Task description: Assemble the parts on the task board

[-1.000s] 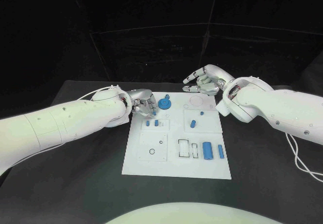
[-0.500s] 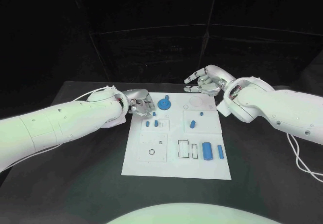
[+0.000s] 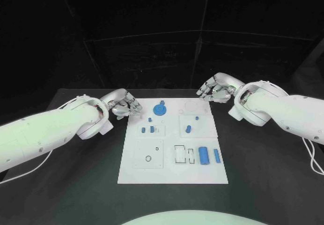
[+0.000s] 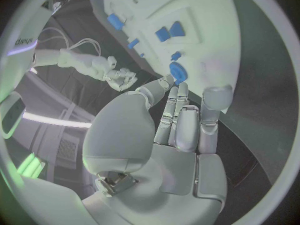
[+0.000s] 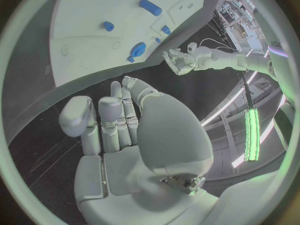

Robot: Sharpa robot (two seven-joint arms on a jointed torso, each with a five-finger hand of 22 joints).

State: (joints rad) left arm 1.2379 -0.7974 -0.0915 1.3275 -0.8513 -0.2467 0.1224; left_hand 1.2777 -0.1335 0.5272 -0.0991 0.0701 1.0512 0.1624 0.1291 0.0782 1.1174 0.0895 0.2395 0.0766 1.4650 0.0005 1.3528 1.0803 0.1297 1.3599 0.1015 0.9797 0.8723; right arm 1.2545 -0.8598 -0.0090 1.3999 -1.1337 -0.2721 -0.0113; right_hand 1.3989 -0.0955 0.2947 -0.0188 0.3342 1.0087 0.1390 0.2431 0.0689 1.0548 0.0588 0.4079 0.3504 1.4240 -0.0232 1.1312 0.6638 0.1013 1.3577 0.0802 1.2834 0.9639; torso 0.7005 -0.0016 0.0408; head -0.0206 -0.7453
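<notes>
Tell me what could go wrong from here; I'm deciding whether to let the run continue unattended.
1. Both the left hand and the right hand hold nothing and sit at the far corners of the task board, so any reach could nudge the unclamped-looking board.
2. The round blue part lies close to the left hand and might get knocked.
3. The small blue parts look hard to pinch.

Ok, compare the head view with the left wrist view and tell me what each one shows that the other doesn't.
Head view alone: the whole task board with its near end, the blue cylinder and the slimmer blue bar beside the rectangular slots, plus the back of the left hand.

Left wrist view alone: the left hand's palm side, fingers extended and holding nothing.

Both: the round blue disc part at the board's far end, small blue parts near it, and the right hand, empty beyond the board's far right corner.
</notes>
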